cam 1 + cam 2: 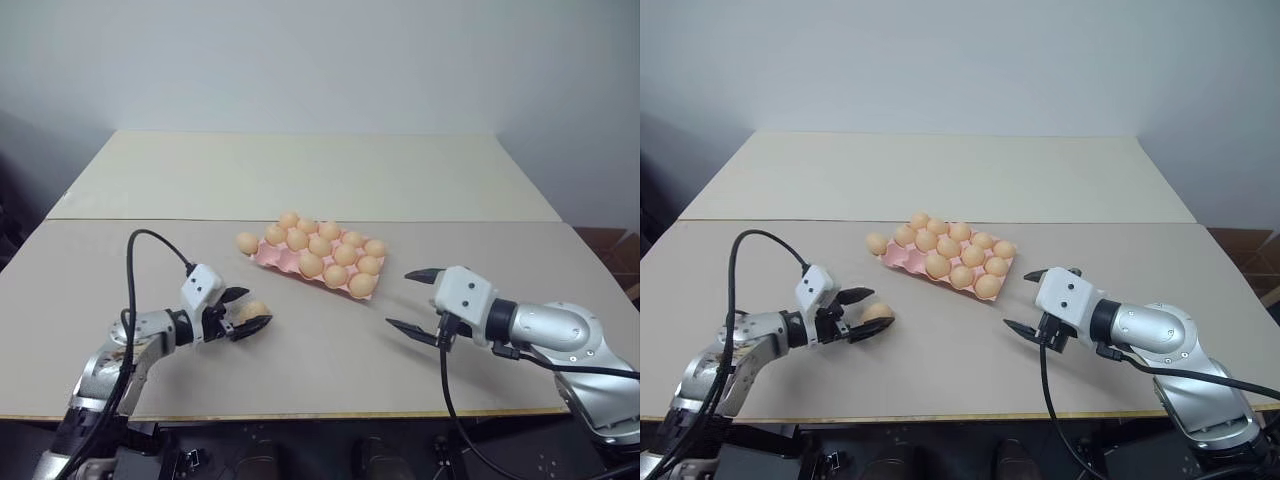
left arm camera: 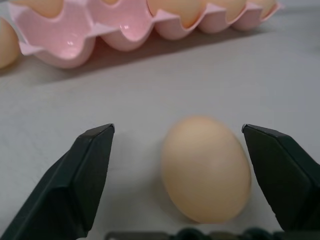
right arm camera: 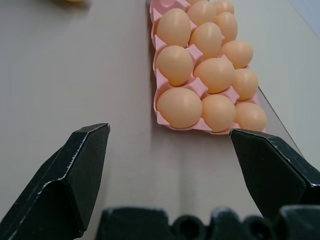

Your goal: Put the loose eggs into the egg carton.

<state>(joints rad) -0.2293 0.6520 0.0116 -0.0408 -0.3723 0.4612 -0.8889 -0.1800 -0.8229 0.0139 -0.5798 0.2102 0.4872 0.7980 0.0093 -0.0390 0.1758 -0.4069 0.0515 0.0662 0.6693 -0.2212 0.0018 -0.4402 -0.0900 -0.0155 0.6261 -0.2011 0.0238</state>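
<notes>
The left pincer (image 1: 247, 310) sits low on the pale beige counter (image 1: 330, 340), its black fingers spread either side of a smooth, pale orange-tan loose egg (image 2: 206, 169) without touching it (poised, apparently, to close on it). Beyond that pincer lies the flat pink moulded egg carton (image 1: 268, 257), mostly filled, another loose egg (image 1: 247, 242) just beside it. The right pincer (image 1: 418, 300) hovers wide open and empty, facing the carton's end.
</notes>
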